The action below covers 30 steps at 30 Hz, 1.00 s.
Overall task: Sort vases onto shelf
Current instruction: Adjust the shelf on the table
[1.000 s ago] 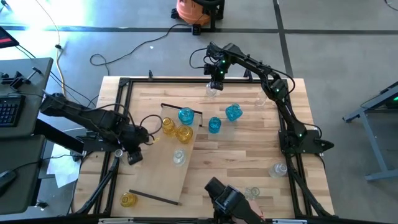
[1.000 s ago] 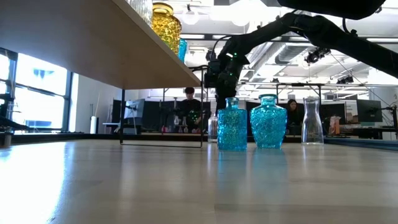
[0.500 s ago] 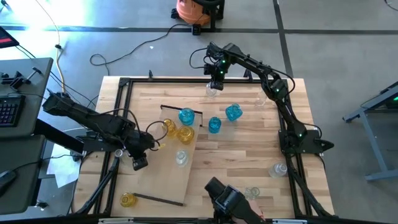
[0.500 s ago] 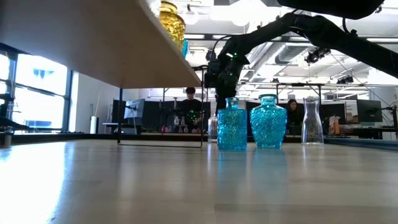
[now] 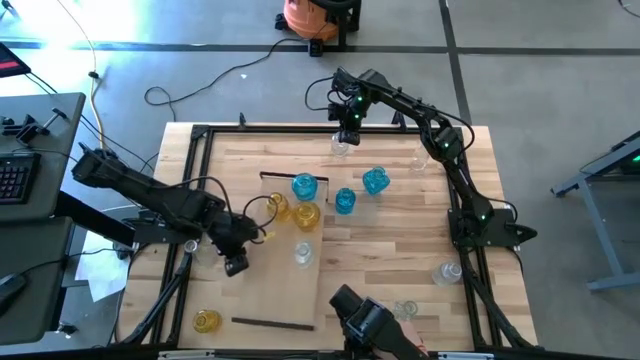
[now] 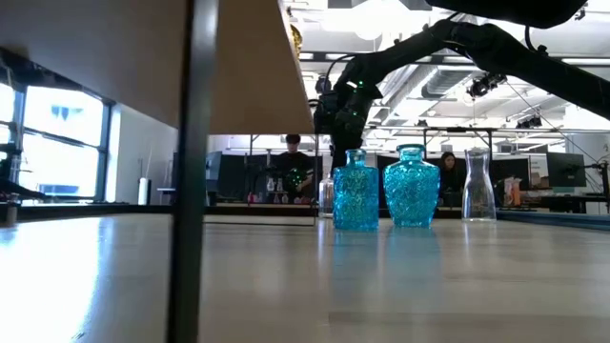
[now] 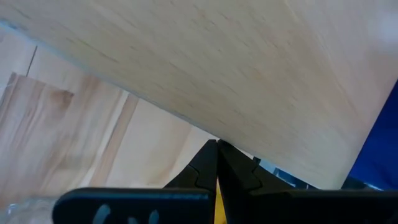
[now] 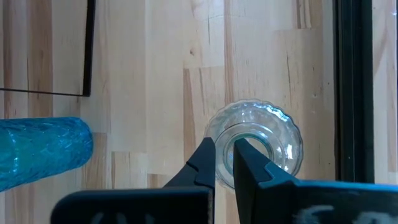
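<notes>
While the left tool (image 5: 238,262) is pressing its fingers together beside the shelf (image 5: 268,280) lying on the desk (image 5: 400,240), the right tool (image 8: 224,163) is pinching a clear vase's (image 8: 273,134) rim. Blue, yellow and clear vases are sitting on the shelf.

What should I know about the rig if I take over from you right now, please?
Left hand: shut, at the left edge of the shelf; whether it grips it is unclear.
Right hand: shut on the rim of the far clear vase, at the far edge of the table.
Done: four on the shelf: shelf blue vase, shelf yellow vases, shelf clear vase.
Left: loose blue vases, loose clear vases and the loose yellow vase on the table, plus the held one.
</notes>
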{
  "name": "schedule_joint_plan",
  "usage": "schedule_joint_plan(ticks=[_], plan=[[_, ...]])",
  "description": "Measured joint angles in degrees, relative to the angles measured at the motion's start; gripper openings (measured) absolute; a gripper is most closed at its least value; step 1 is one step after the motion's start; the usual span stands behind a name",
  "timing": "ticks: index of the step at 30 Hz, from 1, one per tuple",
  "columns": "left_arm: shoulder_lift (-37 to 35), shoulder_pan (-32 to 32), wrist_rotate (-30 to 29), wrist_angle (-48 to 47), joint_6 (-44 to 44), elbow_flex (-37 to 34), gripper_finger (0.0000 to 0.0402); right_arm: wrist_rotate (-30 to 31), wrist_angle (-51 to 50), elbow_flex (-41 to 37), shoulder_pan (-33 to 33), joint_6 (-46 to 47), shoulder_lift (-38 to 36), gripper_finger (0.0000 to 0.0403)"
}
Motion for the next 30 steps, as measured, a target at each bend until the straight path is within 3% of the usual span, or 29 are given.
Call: schedule_joint_plan(ticks=[10, 30], plan=[[1.3, 1.66, -0.12, 5.2, -0.07, 0.0, 0.0, -0.39, -0.11, 0.0, -0.35, -0.01, 0.02, 0.0002], [1.23, 1.83, -2.57, 6.61, -0.79, 0.0, 0.0, -1.36, -0.2, 0.0, -0.48, -0.01, 0.02, 0.0002]])
